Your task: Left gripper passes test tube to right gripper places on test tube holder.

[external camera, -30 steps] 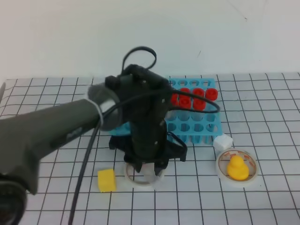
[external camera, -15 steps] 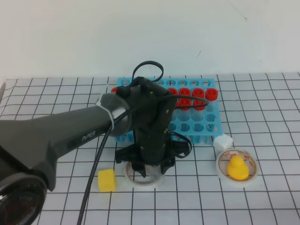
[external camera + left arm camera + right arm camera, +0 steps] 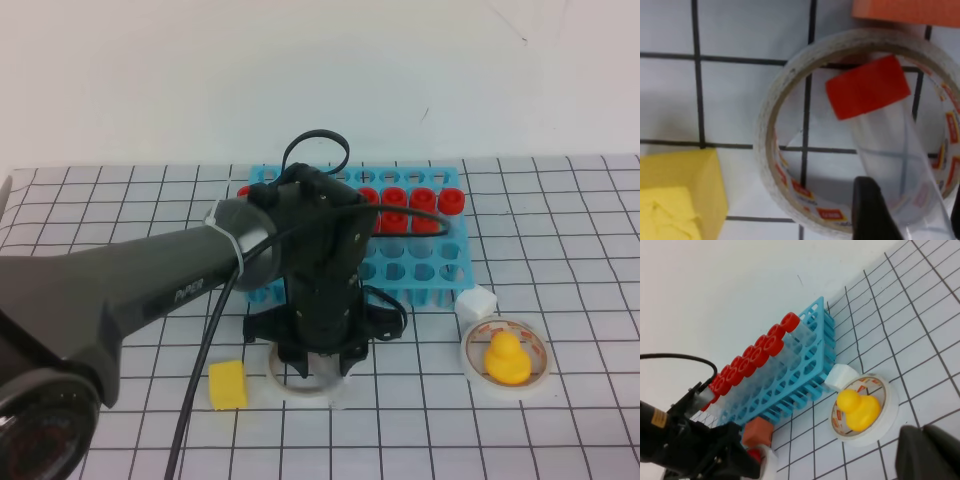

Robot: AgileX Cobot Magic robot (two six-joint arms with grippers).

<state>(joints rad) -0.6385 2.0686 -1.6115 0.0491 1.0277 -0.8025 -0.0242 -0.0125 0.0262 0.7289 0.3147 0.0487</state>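
Observation:
The test tube (image 3: pixel 890 145), clear with a red cap (image 3: pixel 867 87), lies slanted inside a tape roll (image 3: pixel 770 135), its cap near the roll's rim. My left gripper (image 3: pixel 912 200) hangs straight down over that roll (image 3: pixel 276 370) and is open. One dark finger (image 3: pixel 870 210) stands on each side of the tube's body; whether they touch it does not show. In the high view the left gripper (image 3: pixel 318 368) hides most of the tube. My right gripper (image 3: pixel 930 450) shows only as a dark, shut tip at the right wrist view's bottom edge. The light blue test tube holder (image 3: pixel 440 280) (image 3: pixel 805 370) stands behind.
Several red-capped tubes (image 3: pixel 410 205) fill the holder's back rows. A yellow cube (image 3: pixel 227 385) (image 3: pixel 675 200) sits left of the roll, an orange block (image 3: pixel 905 10) (image 3: pixel 757 432) just beyond it. To the right, a yellow duck (image 3: pixel 507 358) sits in a second tape roll, beside a white cube (image 3: pixel 476 303).
Over the last second the left arm swung so its wrist points straight down and sank a little over the tape roll. Duck, cubes and holder stayed put.

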